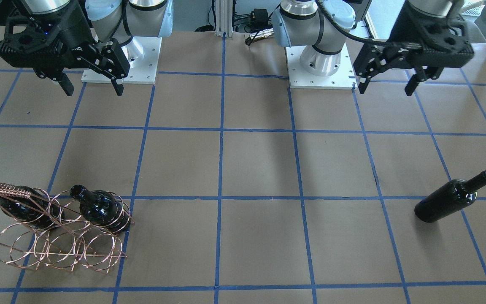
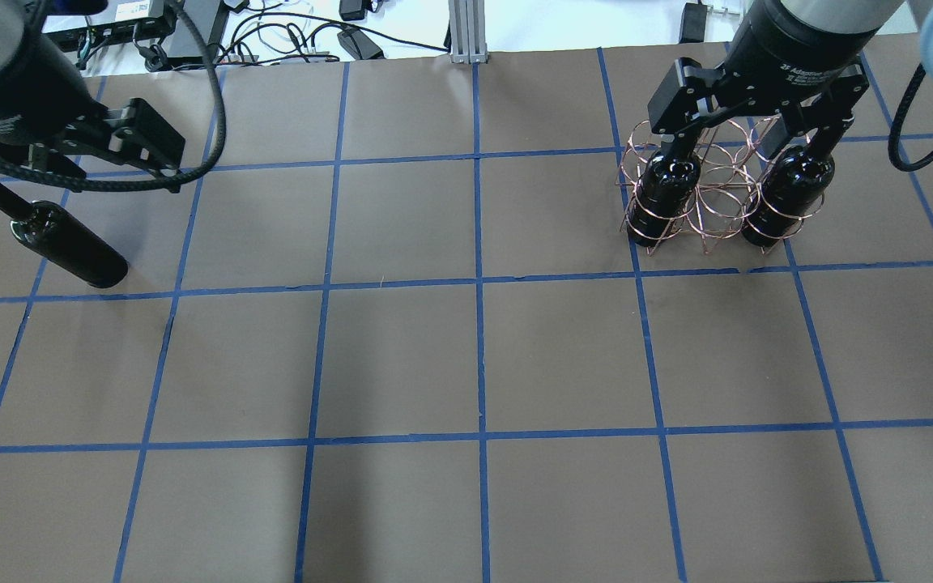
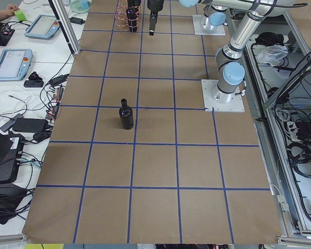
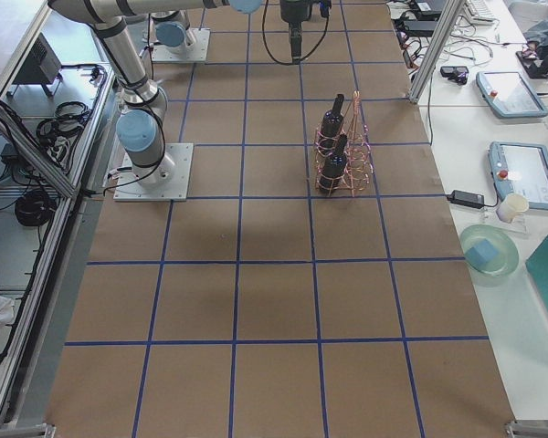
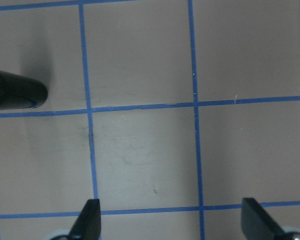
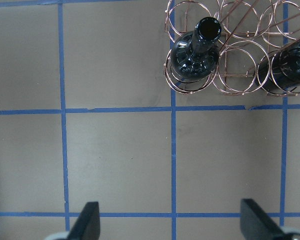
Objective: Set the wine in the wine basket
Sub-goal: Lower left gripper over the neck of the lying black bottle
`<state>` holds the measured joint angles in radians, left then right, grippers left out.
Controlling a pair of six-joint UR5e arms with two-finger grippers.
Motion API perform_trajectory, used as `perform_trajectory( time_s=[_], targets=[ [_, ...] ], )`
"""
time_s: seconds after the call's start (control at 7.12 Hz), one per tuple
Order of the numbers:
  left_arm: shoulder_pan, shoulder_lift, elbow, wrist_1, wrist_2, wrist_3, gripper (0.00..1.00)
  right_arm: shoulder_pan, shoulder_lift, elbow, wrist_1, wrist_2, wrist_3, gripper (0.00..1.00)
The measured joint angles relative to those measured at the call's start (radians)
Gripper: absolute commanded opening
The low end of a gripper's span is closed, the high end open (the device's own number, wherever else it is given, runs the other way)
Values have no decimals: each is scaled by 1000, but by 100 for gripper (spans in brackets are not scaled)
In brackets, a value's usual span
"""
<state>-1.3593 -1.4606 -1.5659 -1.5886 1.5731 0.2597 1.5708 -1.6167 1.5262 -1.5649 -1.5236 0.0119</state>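
Jaws spread wide and empty, the left gripper (image 1: 385, 90) hovers near a dark, glossy glass wine bottle (image 1: 447, 202), unlabelled and uncorked, standing upright on the brown gridded table (image 1: 260, 169). The right gripper (image 1: 94, 90), equally open, hangs near the copper thin-wire wine basket (image 1: 57, 249), where two matching bottles (image 1: 99, 209) already sit. By the look of it, one remains.

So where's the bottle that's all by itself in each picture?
Front-facing: the lone bottle is at the lower right.
Overhead: lone bottle at the left side.
Exterior left: lone bottle in the middle.
Exterior right: I cannot make it out.
Left wrist: only its base shows, at the left edge.
Right wrist: not in it.
Landmark: the wine basket, at the opposite end.
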Motion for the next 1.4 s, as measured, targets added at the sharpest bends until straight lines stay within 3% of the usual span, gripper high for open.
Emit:
perform_trajectory(
  time_s=[0.28,0.56,0.84,1.4],
  targets=[
    [182,-27,5,7,-8,225,100,-2,0,12,0,-3,-5,100],
    [287,-84,19,55,-27,409,98,-5,1,14,-23,-3,-9,100],
    [349,-166,33,131,-35,540,100,-6,11,14,-36,-42,-15,100],
    [407,-295,38,273,-51,593,99,-3,44,19,-40,-48,-8,100]
  ],
)
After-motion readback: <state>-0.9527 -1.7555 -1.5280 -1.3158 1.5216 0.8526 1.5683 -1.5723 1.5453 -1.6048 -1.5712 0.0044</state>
